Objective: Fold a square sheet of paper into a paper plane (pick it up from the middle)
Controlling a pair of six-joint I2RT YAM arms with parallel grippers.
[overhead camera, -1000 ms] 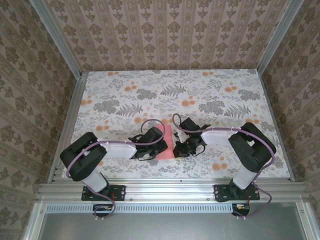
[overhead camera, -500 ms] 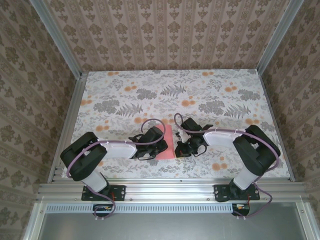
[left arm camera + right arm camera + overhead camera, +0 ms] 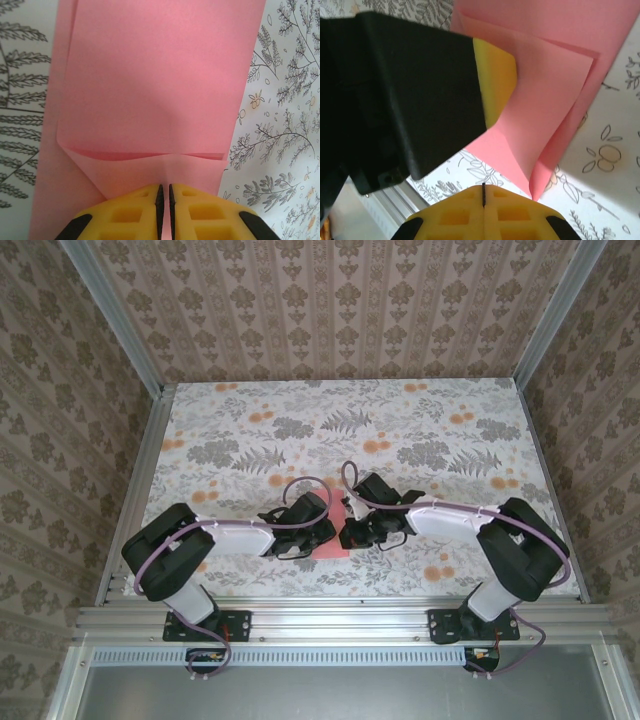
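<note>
Top external: the folded pink sheet of paper (image 3: 336, 546) is lying near the table's (image 3: 300, 440) near edge, with open floral surface spreading behind it. The left gripper (image 3: 324, 532), fingers almost together, is resting on its flap. The right gripper (image 3: 348, 536), jaws pressed together, is sitting beside a lifting corner.

The pink-red folded sheet of paper (image 3: 337, 540) lies on the flower-printed worktop (image 3: 300, 430) close to its near edge, about midway between the left and right edges. The left gripper (image 3: 322, 531) sits on the sheet's left side and the right gripper (image 3: 350, 536) on its right, facing each other across it.
</note>
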